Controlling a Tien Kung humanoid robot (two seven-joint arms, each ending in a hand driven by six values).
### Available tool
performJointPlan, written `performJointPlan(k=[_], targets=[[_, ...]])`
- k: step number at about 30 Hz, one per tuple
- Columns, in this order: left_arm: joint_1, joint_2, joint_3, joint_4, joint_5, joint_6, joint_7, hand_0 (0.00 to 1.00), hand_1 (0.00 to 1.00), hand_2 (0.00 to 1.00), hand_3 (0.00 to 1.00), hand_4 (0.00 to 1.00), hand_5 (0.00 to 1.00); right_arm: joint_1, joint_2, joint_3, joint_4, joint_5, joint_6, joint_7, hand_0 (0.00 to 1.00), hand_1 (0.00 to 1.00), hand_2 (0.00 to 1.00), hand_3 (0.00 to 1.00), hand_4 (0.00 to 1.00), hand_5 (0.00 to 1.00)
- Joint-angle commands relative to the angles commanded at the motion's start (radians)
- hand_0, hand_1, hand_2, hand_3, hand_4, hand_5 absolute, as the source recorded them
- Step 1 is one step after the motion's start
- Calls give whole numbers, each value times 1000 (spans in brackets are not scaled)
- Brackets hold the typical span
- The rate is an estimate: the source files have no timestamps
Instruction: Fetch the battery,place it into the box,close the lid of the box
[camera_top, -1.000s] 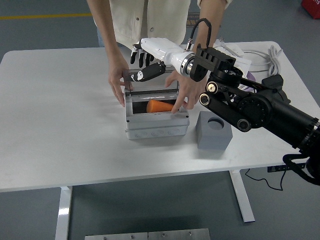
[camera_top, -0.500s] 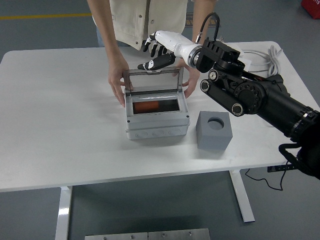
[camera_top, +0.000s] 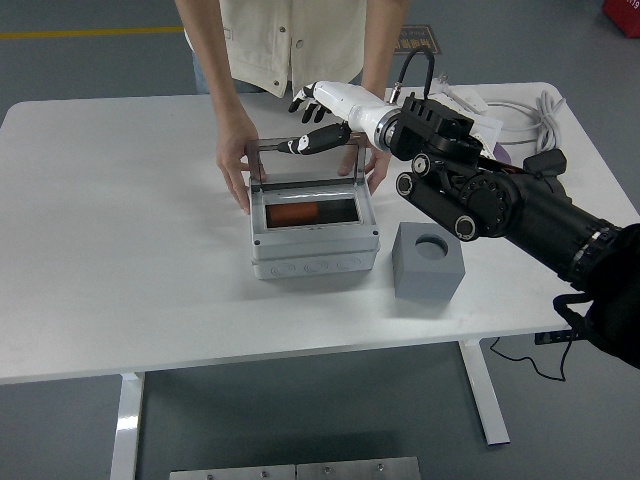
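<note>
Now that the orange battery (camera_top: 297, 214) lies inside the grey box (camera_top: 313, 240) at centre frame, the right hand (camera_top: 322, 118) has drawn back to the raised clear lid's (camera_top: 303, 163) top edge, its thumb lower on the rim than half a second ago, fingers loosely spread and holding nothing. Only the closing seems left. A person's hands (camera_top: 236, 160) steady both box sides. Actual thumb contact is hard to judge; the left arm is unseen.
</note>
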Motion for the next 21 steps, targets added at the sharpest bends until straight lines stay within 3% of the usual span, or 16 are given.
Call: performJointPlan(k=[10,21], targets=[[2,-3,-10,0,-1,4,-1,627,764,655,476,81,2,-26,-49,-22,136,-59,36,-40,811,684,682,772,916,628],[6,-4,0,0,-21,10,-2,626,764,654,475,77,2,-39,-117,-17,310,-119,127,-114,802,676,682,784,926,683]])
